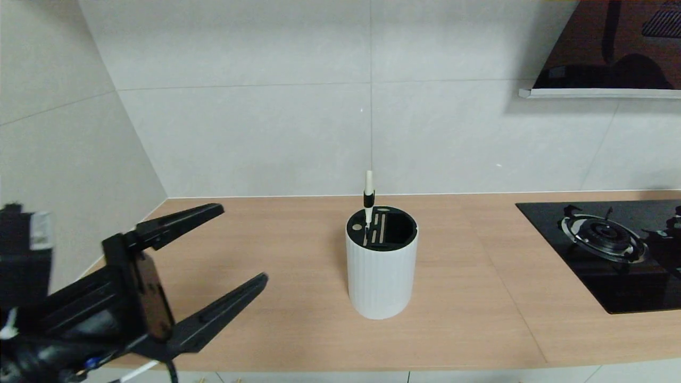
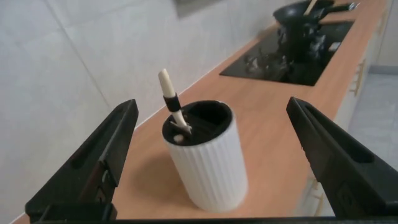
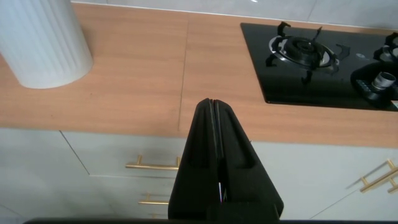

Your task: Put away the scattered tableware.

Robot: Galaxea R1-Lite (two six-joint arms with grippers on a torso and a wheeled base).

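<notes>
— What do we get from the head view?
— We see the white ribbed holder (image 1: 381, 276) standing upright near the middle of the tabletop (image 1: 479, 298), well apart from the black hob (image 1: 612, 250) on the right. One utensil (image 1: 368, 199) with a white and black handle stands in a slot on the holder's left side, handle up. The left gripper (image 1: 242, 243) hangs at the lower left, by the tabletop's front corner, with its fingers spread wide and nothing between them

— And from the left wrist view?
— We look out between the two fingers (image 2: 93, 168) of the left gripper (image 2: 211, 104), set far apart and touching nothing. The holder (image 2: 208, 168) stands beyond them on the tabletop (image 2: 273, 118), and the utensil (image 2: 169, 96) leans a little in its slot. Farther along we make out a dark pan (image 2: 305, 12) sitting on the hob (image 2: 292, 59)

— What about the right wrist view?
— We find the right gripper (image 3: 213, 106) with its fingers pressed together, and we see nothing held in them. It points toward the front edge of the tabletop (image 3: 155, 74), above cupboard fronts with gold handles (image 3: 152, 165). The holder (image 3: 43, 43) stands to one side of it and the hob (image 3: 323, 62) lies to the other, and the gripper touches neither
</notes>
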